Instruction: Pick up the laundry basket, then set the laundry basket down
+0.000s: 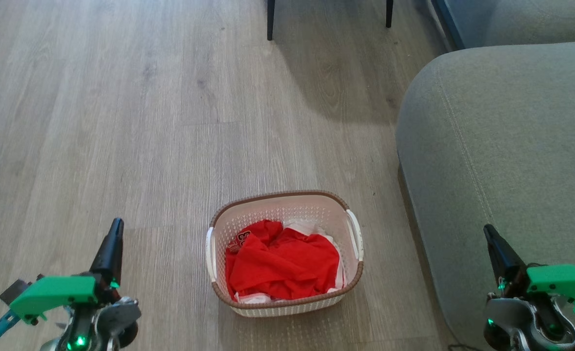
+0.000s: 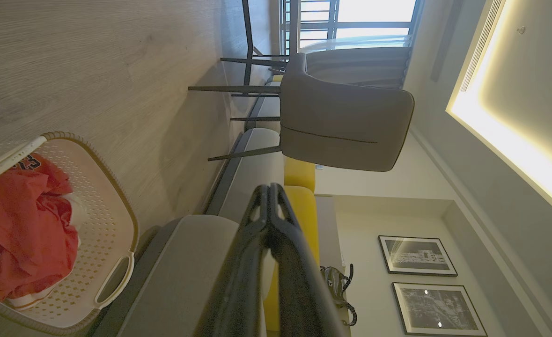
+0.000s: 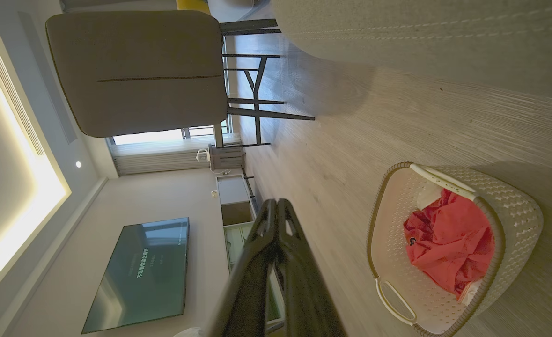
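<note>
The laundry basket (image 1: 287,210) stands upright on the wooden floor (image 1: 121,122) between the two hands, touching neither; it lies to the right of the left hand (image 1: 116,226) and to the left of the right hand (image 1: 489,235), with one white side handle turned toward each. A crumpled red garment (image 1: 282,265) lies inside it. The left hand's two dark fingers are pressed together with nothing between them; in its wrist view the tips meet (image 2: 271,189) and the basket (image 2: 112,220) is off to one side. The right hand's fingers are likewise together and empty (image 3: 276,203), with the basket (image 3: 514,210) beside them. A grey sofa (image 1: 502,146) lies behind the right hand, its edge near the basket; chair legs (image 1: 270,19) stand far beyond both hands.
</note>
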Tool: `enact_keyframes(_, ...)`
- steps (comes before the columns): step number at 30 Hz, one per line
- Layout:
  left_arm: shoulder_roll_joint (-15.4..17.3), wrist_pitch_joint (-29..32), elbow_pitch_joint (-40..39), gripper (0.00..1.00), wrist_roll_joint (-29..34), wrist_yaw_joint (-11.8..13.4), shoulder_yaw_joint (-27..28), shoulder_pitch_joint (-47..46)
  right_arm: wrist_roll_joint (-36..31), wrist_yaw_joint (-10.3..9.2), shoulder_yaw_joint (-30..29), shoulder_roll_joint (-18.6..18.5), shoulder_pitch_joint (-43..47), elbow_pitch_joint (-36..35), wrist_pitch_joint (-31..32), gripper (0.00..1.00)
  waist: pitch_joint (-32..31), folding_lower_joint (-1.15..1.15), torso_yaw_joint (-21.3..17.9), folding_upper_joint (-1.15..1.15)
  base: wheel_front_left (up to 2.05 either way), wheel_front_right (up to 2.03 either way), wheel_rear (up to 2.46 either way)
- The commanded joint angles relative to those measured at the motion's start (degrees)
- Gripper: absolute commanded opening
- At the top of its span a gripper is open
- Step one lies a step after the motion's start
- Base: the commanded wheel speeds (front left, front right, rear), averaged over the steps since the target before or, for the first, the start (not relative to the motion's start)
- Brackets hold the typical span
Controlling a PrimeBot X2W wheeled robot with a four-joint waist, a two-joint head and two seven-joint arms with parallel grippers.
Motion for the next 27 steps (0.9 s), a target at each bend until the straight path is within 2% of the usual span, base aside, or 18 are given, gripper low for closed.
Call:
enact_keyframes(1,0.3,0.4,-1.8,0.0,-0.2,-0.4,2.1,-3.2,-0.6,-0.01,1.0,-0.4,-2.8,-1.8,0.4,0.0,0.0,0.0,0.0,0.0,0.0,0.0,0.0)
enact_keyframes(27,0.3,0.4,-1.8,0.0,-0.2,-0.4,2.1,-3.2,-0.6,-0.01,1.0,-0.4,-2.8,-1.8,0.4,0.0,0.0,0.0,0.0,0.0,0.0,0.0,0.0)
